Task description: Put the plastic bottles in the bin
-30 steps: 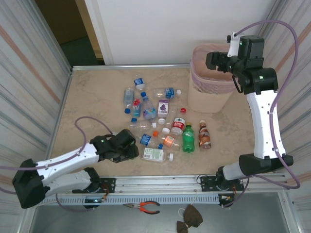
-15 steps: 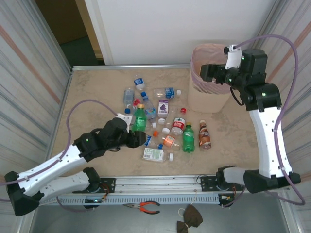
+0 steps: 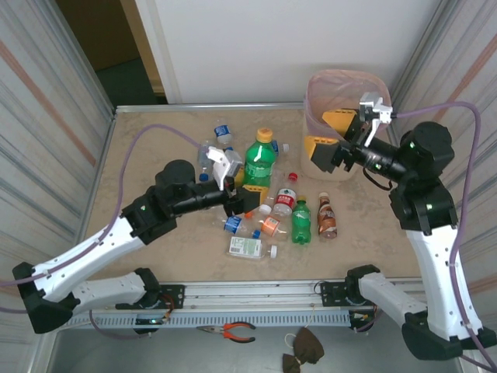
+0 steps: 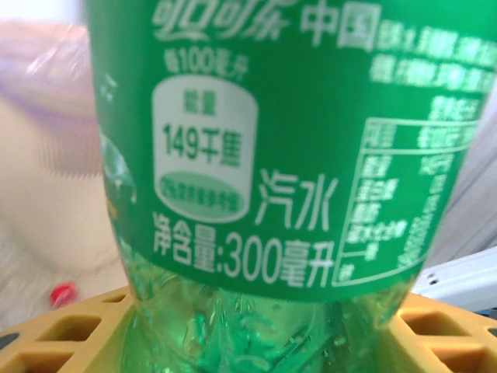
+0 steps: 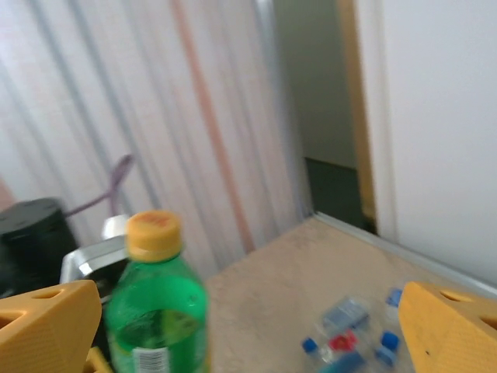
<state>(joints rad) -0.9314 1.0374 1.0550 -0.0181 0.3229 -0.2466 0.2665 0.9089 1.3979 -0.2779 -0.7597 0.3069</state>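
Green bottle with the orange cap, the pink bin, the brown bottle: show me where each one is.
green bottle with the orange cap (image 3: 259,165), top external view, on its label.
pink bin (image 3: 342,73), top external view, on its far rim.
brown bottle (image 3: 327,219), top external view, on its body.

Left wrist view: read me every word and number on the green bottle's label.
On the green bottle, the label reads:
"中国"
"每100毫升"
"149千焦"
"汽水"
"净含量:300毫升"
The script at the top edge is cut off. The small oval under "149千焦" and the table at the right are too blurred to read.
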